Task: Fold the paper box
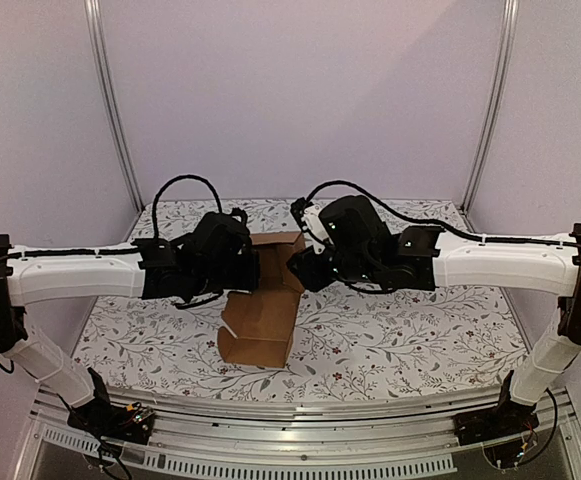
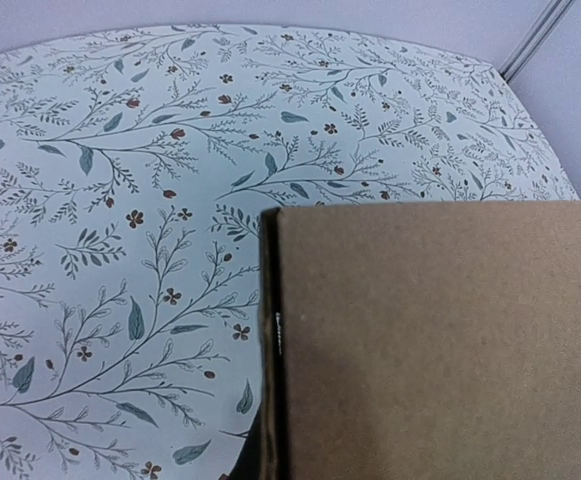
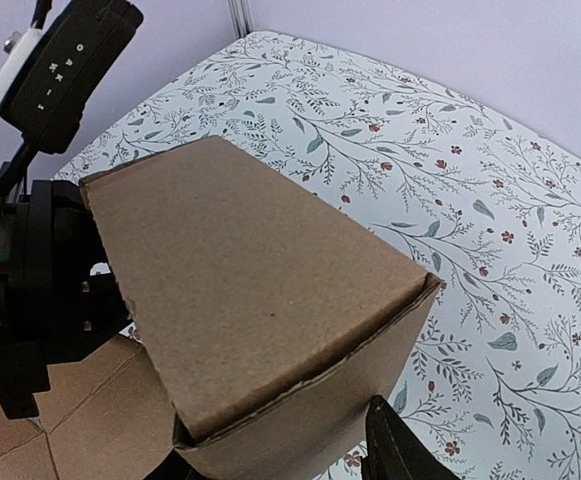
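Paper box (image 1: 262, 325) is held up above mid-counter (image 1: 400, 330), part-folded, long axis running near to far, with both pincers flanking its far half. Left pincer (image 1: 236, 268) is at its left wall and right pincer (image 1: 306, 268) at its right wall, about equally near. Clamped or spread cannot be told for left pincer, since cardboard fills its wrist view, while right pincer is partly open. The next fold likely works the raised panel between them.
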